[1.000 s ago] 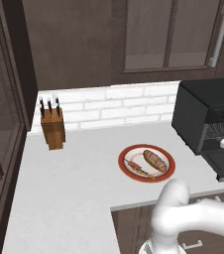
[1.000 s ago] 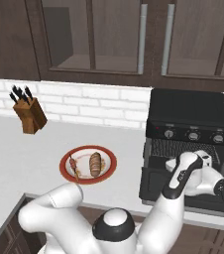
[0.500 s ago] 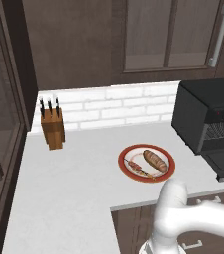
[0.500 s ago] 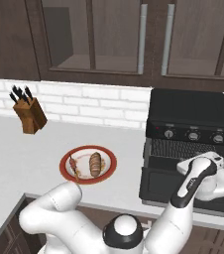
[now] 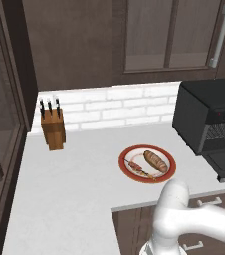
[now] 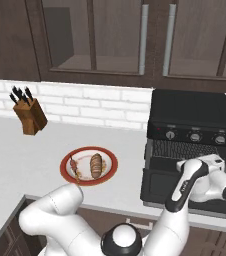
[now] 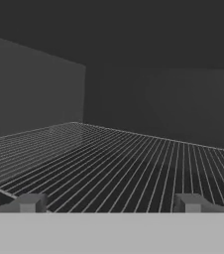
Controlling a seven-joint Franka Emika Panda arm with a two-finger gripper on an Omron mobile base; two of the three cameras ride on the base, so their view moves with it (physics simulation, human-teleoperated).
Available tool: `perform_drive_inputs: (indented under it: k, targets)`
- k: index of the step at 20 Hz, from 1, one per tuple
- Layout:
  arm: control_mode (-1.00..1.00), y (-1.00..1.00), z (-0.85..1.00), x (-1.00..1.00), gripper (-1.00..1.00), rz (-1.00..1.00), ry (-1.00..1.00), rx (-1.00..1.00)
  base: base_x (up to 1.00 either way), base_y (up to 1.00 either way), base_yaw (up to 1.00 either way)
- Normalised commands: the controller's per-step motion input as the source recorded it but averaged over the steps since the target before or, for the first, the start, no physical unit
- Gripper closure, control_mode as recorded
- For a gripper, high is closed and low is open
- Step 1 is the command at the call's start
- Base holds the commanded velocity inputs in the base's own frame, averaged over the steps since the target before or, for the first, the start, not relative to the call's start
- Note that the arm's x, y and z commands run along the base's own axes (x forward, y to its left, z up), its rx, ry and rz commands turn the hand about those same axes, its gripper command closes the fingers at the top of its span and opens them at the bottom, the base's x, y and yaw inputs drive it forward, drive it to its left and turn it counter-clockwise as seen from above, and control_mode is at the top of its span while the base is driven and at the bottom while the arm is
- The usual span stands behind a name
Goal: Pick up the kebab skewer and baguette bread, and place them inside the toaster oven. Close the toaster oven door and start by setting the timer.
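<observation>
End effector (image 7: 109,203) fingertips spread apart, holding nothing, at the open mouth of the toaster oven (image 6: 192,117), just above its wire rack (image 7: 134,163); toaster oven door (image 6: 157,187) folded down. On the white tabletop (image 5: 79,189) to the left, kebab skewer (image 5: 137,168) and baguette bread (image 5: 156,161) lie side by side on a red-rimmed plate (image 5: 169,172). Knife block (image 5: 53,129) against the brick backsplash.

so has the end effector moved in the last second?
Yes. In the right base view the hand has swung right and lower across the toaster oven front, from below its middle knob toward its right edge. The end effector now faces the oven's wire rack.
</observation>
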Motion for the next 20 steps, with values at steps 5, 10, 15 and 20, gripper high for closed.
perform_drive_inputs:
  k: [5,10,15,20]
  targets:
    - [-1.0,-0.03,0.01,-0.06,-1.0,-0.04,-0.02,0.05,0.0,0.0,0.0]
    - [-1.0,-0.01,0.4,-0.28,-1.0,0.0,0.0,0.09,0.0,0.0,0.0]
    - [-1.0,0.04,0.33,-0.06,-1.0,0.0,-0.01,0.06,0.0,0.0,0.0]
    - [-1.0,0.26,-0.22,0.01,-1.0,0.0,0.0,0.0,0.0,0.0,0.0]
